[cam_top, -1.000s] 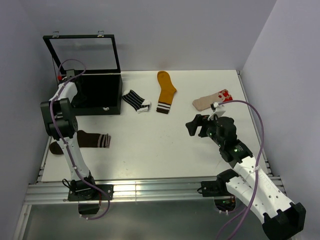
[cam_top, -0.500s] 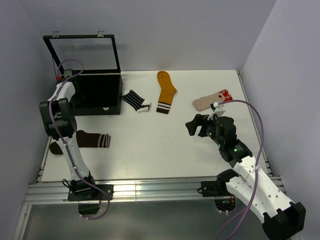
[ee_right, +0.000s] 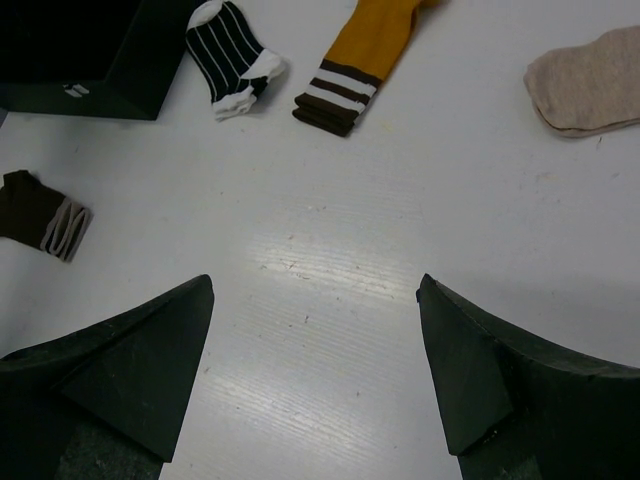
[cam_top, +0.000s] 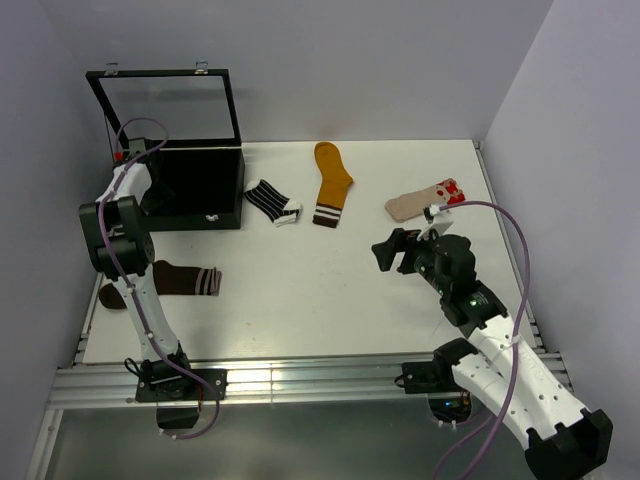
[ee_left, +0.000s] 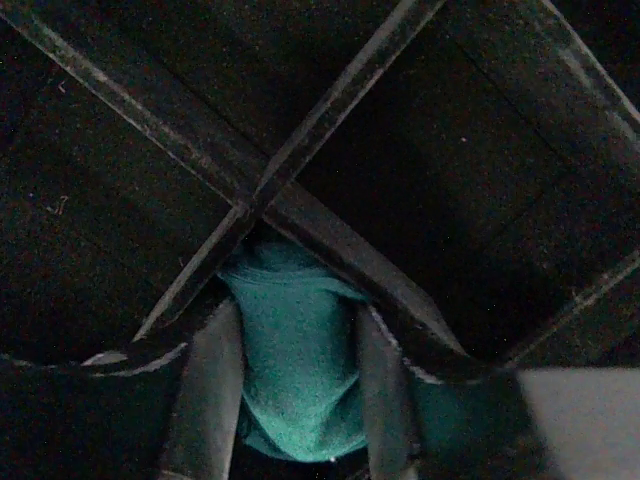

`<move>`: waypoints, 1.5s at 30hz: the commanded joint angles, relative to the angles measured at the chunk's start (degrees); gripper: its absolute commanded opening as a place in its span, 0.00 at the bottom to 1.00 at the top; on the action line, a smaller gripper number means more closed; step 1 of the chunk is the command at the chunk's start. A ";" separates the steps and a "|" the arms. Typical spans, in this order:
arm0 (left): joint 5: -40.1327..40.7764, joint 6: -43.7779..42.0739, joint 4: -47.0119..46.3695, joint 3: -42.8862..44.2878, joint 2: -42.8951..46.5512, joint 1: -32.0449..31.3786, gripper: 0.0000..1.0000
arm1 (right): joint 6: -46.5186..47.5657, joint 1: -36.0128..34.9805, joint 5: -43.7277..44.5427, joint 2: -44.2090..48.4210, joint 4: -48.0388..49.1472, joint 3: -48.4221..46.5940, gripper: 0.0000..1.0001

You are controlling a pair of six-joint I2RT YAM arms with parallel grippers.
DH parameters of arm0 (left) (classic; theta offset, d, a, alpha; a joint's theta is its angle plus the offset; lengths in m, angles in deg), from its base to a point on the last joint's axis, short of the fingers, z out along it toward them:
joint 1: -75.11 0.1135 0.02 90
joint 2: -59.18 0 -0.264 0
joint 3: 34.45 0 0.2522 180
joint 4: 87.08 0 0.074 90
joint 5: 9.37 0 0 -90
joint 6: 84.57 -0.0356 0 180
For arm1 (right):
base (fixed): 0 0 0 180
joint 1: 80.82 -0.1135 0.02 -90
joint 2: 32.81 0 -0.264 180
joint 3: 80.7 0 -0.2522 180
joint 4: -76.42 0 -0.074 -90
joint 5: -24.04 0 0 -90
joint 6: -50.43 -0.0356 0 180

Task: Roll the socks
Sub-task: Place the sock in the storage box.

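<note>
Socks dot white table between lilac walls.

White table; socks; black box.

Robot lab test cell. Bare white rectangular tabletop boxed in by plain pale lavender panel walls at left, back and right. Silver slotted aluminium rail frame runs along the near edge, with two white-and-black jointed robot arms bolted there, left arm and right arm. Loose purple cables loop off both. Black box with clear hinged lid sits far left, mismatched fabric socks lie apart on the top
</note>
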 commanded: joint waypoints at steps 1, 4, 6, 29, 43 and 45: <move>-3.79 1.88 4.70 -1.50 -0.38 -0.65 0.55 | 0.74 0.31 -0.14 1.19 2.30 0.22 0.90; -3.00 1.88 5.57 -0.54 0.59 -0.65 0.59 | 0.65 0.40 -0.23 1.55 2.22 0.40 0.90; -2.91 2.14 6.19 0.17 1.21 -0.65 0.66 | 0.65 0.31 -0.14 2.07 2.13 0.48 0.90; 0.44 6.10 0.05 -4.57 20.36 -1.00 0.74 | 0.13 0.31 2.22 4.45 1.08 -0.04 0.90; -4.75 -7.25 -23.59 -22.94 40.32 -17.86 0.90 | -3.04 0.40 9.26 9.63 -2.00 -1.45 0.92; -6.33 -11.12 -24.92 -23.91 39.89 -22.35 0.89 | -3.13 0.40 8.82 11.03 -2.00 -1.10 0.92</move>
